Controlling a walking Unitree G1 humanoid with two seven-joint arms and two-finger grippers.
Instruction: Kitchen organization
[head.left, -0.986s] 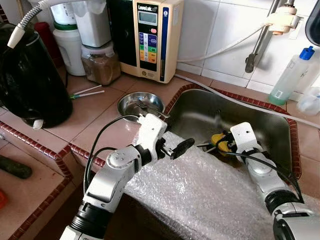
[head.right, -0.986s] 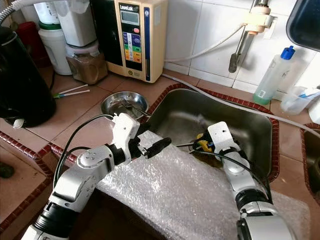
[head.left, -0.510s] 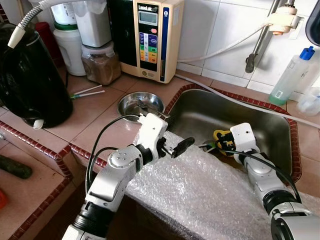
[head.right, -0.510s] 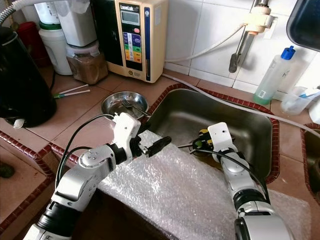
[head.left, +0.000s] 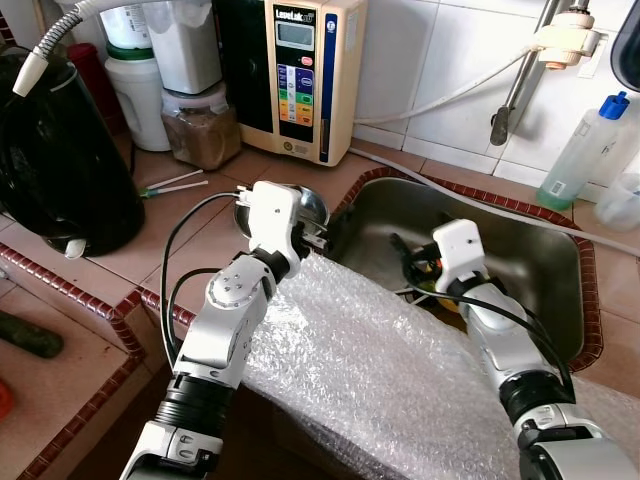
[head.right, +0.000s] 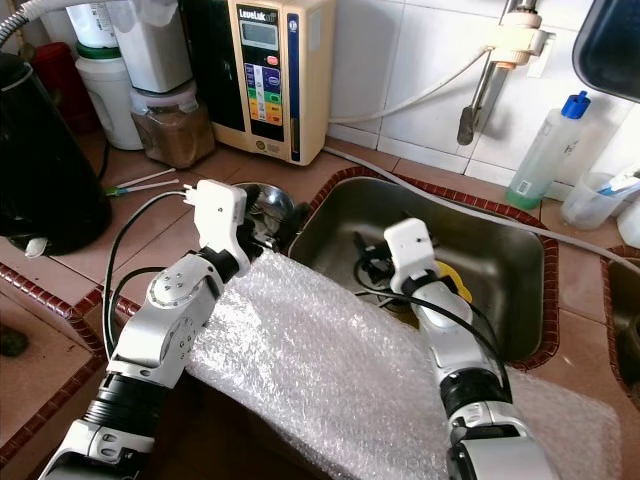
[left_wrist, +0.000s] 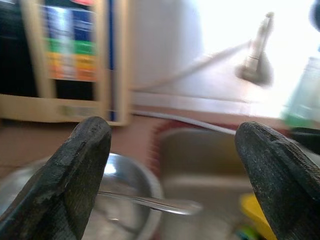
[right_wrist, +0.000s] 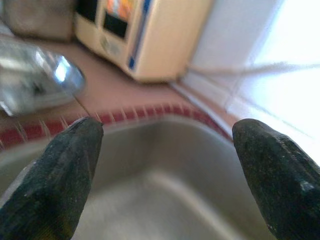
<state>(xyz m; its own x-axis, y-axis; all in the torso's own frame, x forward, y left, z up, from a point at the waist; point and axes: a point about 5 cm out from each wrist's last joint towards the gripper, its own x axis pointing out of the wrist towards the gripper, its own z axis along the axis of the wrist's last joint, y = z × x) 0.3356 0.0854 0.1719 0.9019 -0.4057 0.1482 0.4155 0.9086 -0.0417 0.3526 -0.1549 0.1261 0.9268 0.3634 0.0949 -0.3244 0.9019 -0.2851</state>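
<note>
1. One readable label: the cream water ionizer (head.left: 295, 75) at the counter's back edge carries a brand beginning "Leve"; the rest is too small to read.
2. My left gripper (left_wrist: 172, 175) is spread wide and holds nothing. It hangs over the steel bowl (head.left: 262, 205), which sits on the counter just beside the sink's (head.left: 545, 255) left rim with a fork in it.
3. My right gripper (right_wrist: 167, 175) is also spread wide and empty, raised above the sink basin.
4. A yellow item (head.right: 447, 275) lies in the sink bottom, under my right wrist.
5. Bubble wrap (head.left: 390, 365) drapes over the sink's front edge, beneath both arms.
</note>
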